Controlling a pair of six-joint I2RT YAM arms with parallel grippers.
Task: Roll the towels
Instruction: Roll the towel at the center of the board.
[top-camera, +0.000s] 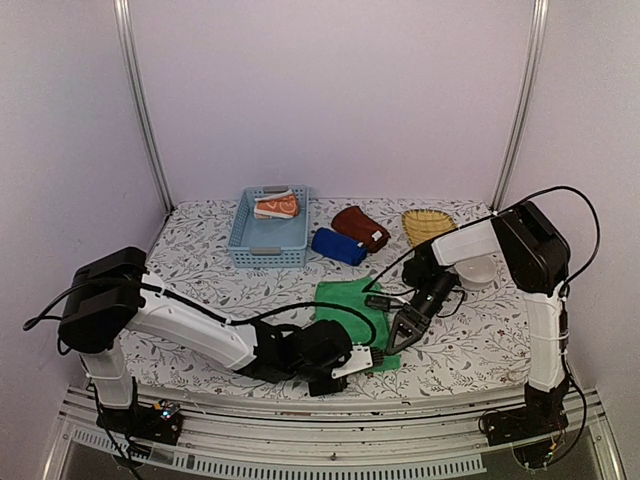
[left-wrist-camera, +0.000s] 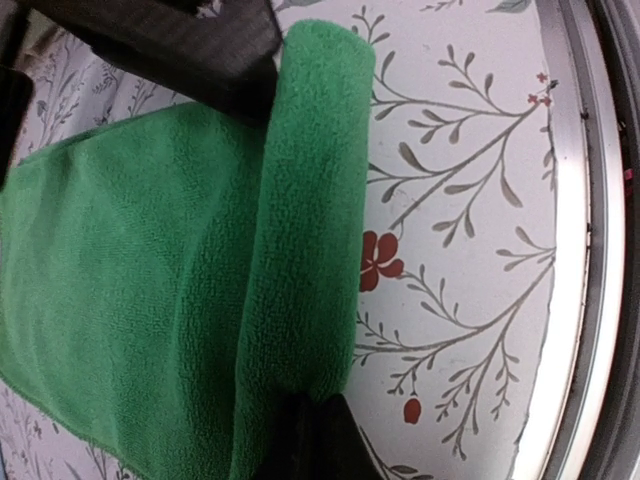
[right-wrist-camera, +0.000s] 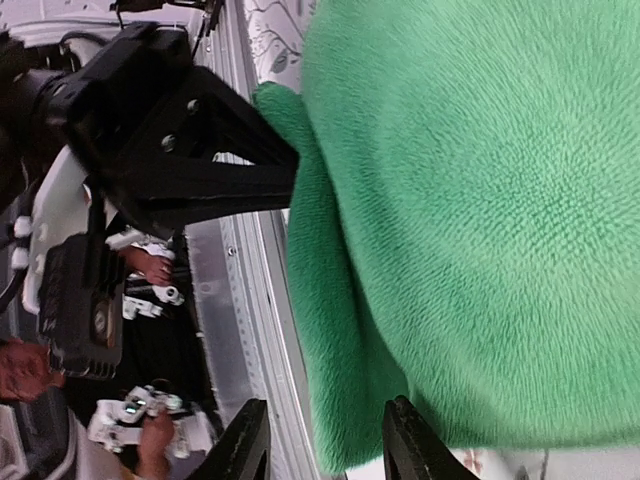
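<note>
- The green towel lies spread on the flower-patterned desk, near the front edge and between the two arms.
- Its front edge is turned over on itself into one thick, soft fold. The rest of the cloth lies flat behind the fold.
- The left hand is low at that fold, reaching in from the left. In the left wrist view both of its dark fingers are close together at the lower end of the fold.
- Both fingers of the left hand touch the cloth. I cannot tell whether they are pressing it or only resting against it.
- The right hand is at the right end of the same front edge. Its two fingers stand apart, and a corner of the towel sits loose in the gap, not squeezed.
- The metal rail along the desk's front runs just beside the fold.
- Farther back, a light blue basket holds an orange towel with white markings.
- Just right of the basket lies a rolled dark blue towel, with a maroon towel touching it on the far side.
- A yellow wicker tray sits to the right of those two, near the right arm.
</note>
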